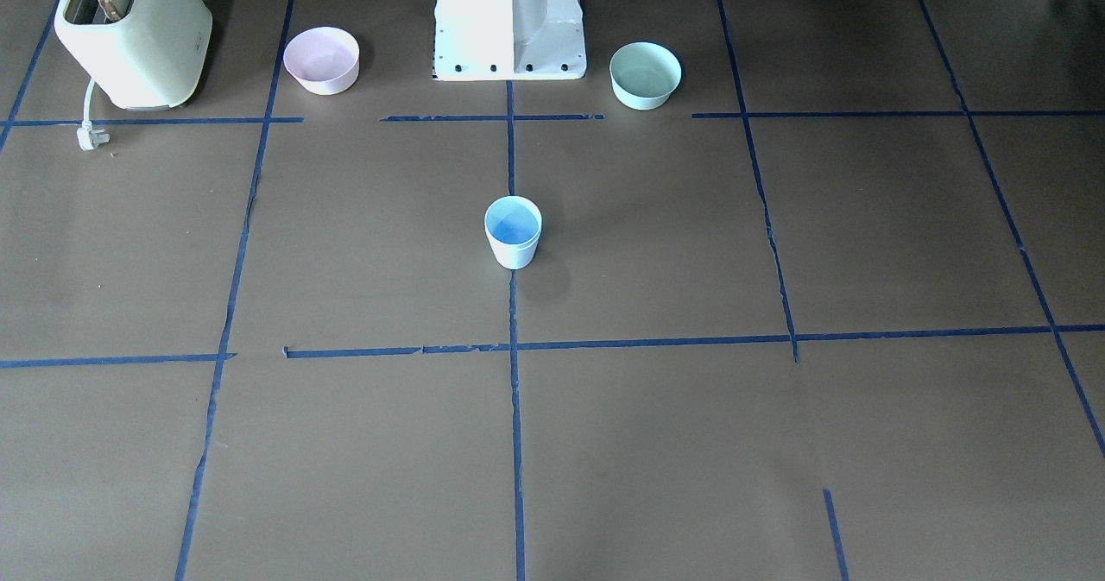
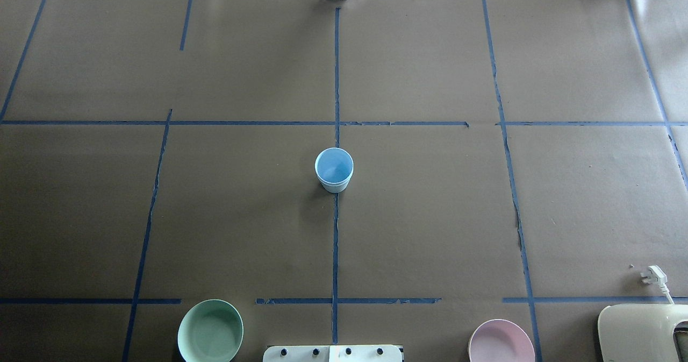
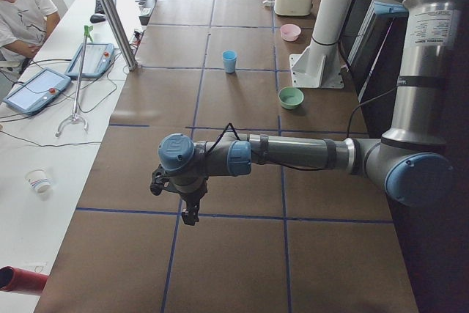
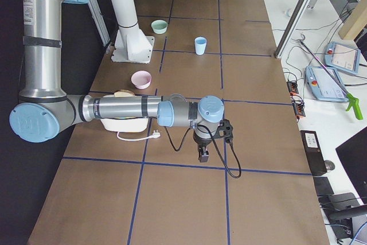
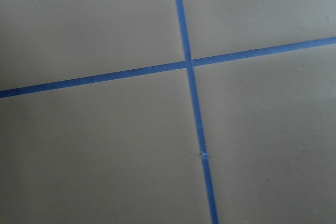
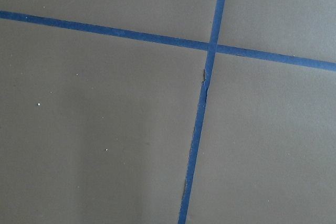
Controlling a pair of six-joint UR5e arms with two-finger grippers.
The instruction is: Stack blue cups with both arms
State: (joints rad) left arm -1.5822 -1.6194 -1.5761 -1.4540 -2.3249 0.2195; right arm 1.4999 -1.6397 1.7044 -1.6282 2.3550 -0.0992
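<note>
A pale blue cup [image 1: 513, 232] stands upright at the table's middle on the centre tape line. It also shows in the overhead view [image 2: 334, 169], the exterior left view [image 3: 229, 61] and the exterior right view [image 4: 199, 45]. No second blue cup shows apart from it; I cannot tell whether one is nested inside. My left gripper [image 3: 190, 214] hangs over the table's left end, far from the cup. My right gripper [image 4: 203, 156] hangs over the right end, also far from it. Both show only in the side views, so I cannot tell whether they are open or shut. Both wrist views show only brown paper and tape.
A pink bowl [image 1: 321, 59] and a mint-green bowl [image 1: 645, 74] sit on either side of the white pedestal [image 1: 509, 24]. A cream toaster [image 1: 134, 33] with its cord and plug [image 1: 91, 136] stands beside the pink bowl. A person [image 3: 22, 12] sits at the side bench.
</note>
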